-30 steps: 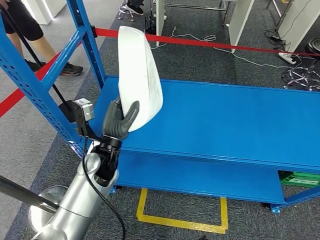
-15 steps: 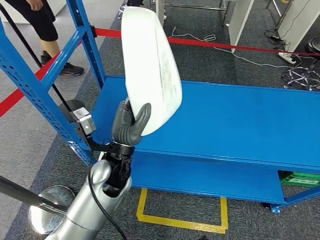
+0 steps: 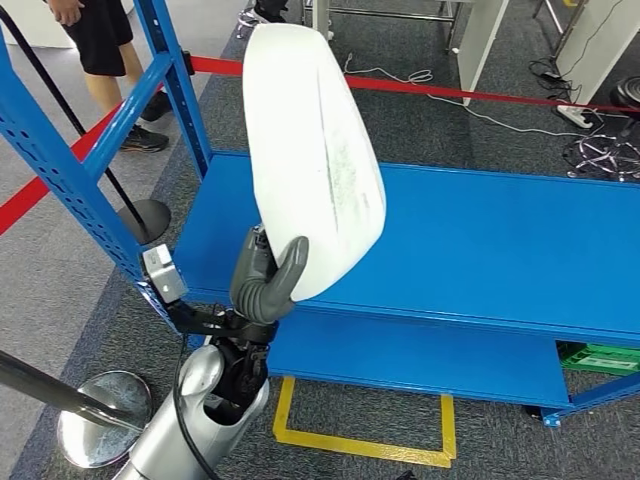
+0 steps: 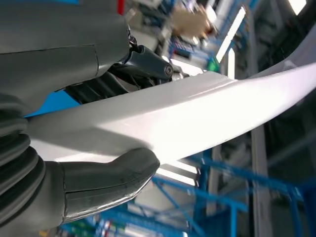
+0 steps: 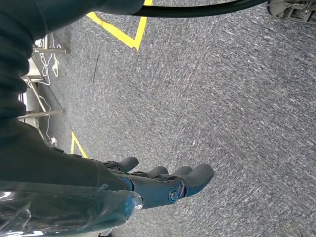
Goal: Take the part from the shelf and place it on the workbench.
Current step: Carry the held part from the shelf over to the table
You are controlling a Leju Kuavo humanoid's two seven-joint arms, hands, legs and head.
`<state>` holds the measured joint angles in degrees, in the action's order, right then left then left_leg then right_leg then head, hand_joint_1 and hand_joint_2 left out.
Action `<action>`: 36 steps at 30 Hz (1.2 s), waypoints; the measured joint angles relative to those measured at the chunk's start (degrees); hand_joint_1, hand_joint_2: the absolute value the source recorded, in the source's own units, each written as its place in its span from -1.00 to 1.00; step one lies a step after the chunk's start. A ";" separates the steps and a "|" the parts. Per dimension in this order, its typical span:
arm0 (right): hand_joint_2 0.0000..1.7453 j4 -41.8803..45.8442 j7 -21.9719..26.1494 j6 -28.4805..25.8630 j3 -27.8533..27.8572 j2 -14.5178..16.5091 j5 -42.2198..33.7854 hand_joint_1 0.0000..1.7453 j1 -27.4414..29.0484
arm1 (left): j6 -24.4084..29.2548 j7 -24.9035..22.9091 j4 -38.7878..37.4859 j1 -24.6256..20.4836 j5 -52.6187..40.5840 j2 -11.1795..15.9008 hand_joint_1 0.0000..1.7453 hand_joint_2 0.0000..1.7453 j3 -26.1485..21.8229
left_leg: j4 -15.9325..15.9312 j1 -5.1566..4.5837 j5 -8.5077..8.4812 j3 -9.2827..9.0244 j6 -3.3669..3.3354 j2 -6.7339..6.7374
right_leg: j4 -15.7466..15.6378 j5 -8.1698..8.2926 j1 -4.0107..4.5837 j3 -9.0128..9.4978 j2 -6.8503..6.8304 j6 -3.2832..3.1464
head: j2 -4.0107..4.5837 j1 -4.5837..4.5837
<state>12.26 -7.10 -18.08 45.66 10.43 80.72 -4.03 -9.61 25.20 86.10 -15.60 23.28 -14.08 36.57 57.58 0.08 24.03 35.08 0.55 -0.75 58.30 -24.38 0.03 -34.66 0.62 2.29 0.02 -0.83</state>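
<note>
Gripping the lower end of a large white curved plastic panel (image 3: 311,160), the left hand (image 3: 264,278) holds it up in front of the long blue metal shelf (image 3: 483,250), with the grey thumb pressed on the panel's near face and the darker fingers hidden behind it. The panel stands nearly upright, leaning slightly left, its top reaching almost to the picture's upper edge; faint grey smudges mark its face, too blurred to read. It covers part of the shelf's left half and the red barrier tape (image 3: 453,92) behind. In the left wrist view the panel (image 4: 178,123) runs as a bright band between thumb (image 4: 108,185) and fingers, which are mostly concealed. The right hand (image 5: 164,182) hangs over grey carpet (image 5: 242,108), holding nothing, fingers extended, close together and slightly curled. At the far left a person's legs (image 3: 106,50) are cut off at the frame's top. Yellow floor tape (image 3: 362,440) lies near the shelf's front.
</note>
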 joint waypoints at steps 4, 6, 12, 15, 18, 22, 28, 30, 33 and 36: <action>1.00 0.00 4.76 0.14 0.60 0.00 -1.49 -1.00 0.08 | -5.43 5.48 2.67 1.79 -4.99 1.87 0.88 1.00 0.59 | 0.00 0.01 0.02 0.00 0.02 0.00 | 0.00 -0.02 0.00 -0.01 0.01 -0.01 | 0.00 -0.01; 1.00 0.00 9.60 0.38 1.14 0.00 -2.31 -1.00 0.10 | -6.36 7.94 3.94 3.21 -8.33 3.05 0.88 1.00 0.66 | -0.01 0.01 0.05 -0.01 0.04 0.01 | 0.00 -0.05 0.00 -0.01 0.01 -0.03 | 0.00 0.00; 1.00 0.00 18.70 2.15 2.05 0.00 -4.17 -1.00 0.11 | -8.11 11.57 5.63 6.39 -11.20 5.15 0.88 1.00 0.25 | -0.02 0.01 0.06 -0.01 0.06 0.00 | 0.00 -0.09 0.01 0.00 0.00 -0.03 | 0.00 0.01; 1.00 0.00 20.01 2.68 2.60 0.00 -4.71 -1.00 0.12 | -8.62 12.10 6.01 7.07 -12.19 5.77 0.88 1.00 0.09 | -0.02 0.01 0.05 -0.01 0.05 0.00 | 0.00 -0.09 0.01 0.01 0.00 -0.02 | 0.00 0.00; 1.00 0.00 20.55 3.10 3.02 0.00 -5.32 -1.00 0.09 | -8.87 12.46 6.27 7.37 -13.56 6.31 0.88 1.00 0.04 | -0.02 0.01 0.05 -0.01 0.05 0.00 | 0.00 -0.08 0.00 0.01 0.00 -0.02 | 0.00 -0.01; 1.00 0.00 20.91 3.24 3.49 0.00 -5.49 -1.00 0.07 | -8.96 12.64 6.51 7.58 -13.90 6.91 0.88 1.00 0.02 | -0.02 0.01 0.05 -0.01 0.05 0.00 | 0.00 -0.08 0.00 0.00 0.00 -0.02 | 0.00 0.00; 1.00 0.00 21.47 2.76 4.21 0.02 -6.15 -1.00 -0.04 | -10.06 14.07 6.53 8.18 -16.26 7.51 0.88 1.00 -0.03 | -0.02 0.01 0.05 -0.01 0.06 0.00 | 0.00 -0.09 0.01 0.00 0.00 -0.03 | 0.00 0.00; 1.00 0.00 21.23 2.57 4.23 0.02 -6.11 -1.00 -0.09 | -10.28 14.44 6.58 8.72 -16.87 7.70 0.88 1.00 -0.09 | -0.02 0.01 0.06 -0.01 0.06 0.00 | 0.00 -0.09 0.01 0.00 0.00 -0.03 | 0.00 0.00; 1.00 0.00 21.04 2.37 4.24 0.02 -5.93 -1.00 -0.12 | -10.32 14.67 7.20 9.79 -17.68 7.84 0.88 1.00 -0.53 | -0.02 0.01 0.06 -0.01 0.06 0.00 | 0.00 -0.09 0.01 0.00 0.00 -0.03 | 0.00 -0.01; 1.00 0.00 20.87 2.32 4.25 0.02 -5.72 -1.00 -0.15 | -10.55 14.77 8.32 10.88 -18.13 7.85 0.88 1.00 -1.43 | -0.02 0.01 0.06 -0.01 0.06 0.00 | 0.00 -0.09 0.01 0.00 0.00 -0.03 | 0.00 0.00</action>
<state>12.26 13.77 -15.75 49.90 10.45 75.00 -4.19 -20.17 39.97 94.42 -4.72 5.16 -6.23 35.14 57.56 0.09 24.09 35.06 0.60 -0.75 58.30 -24.46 0.04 -34.66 0.62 2.27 0.02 -0.83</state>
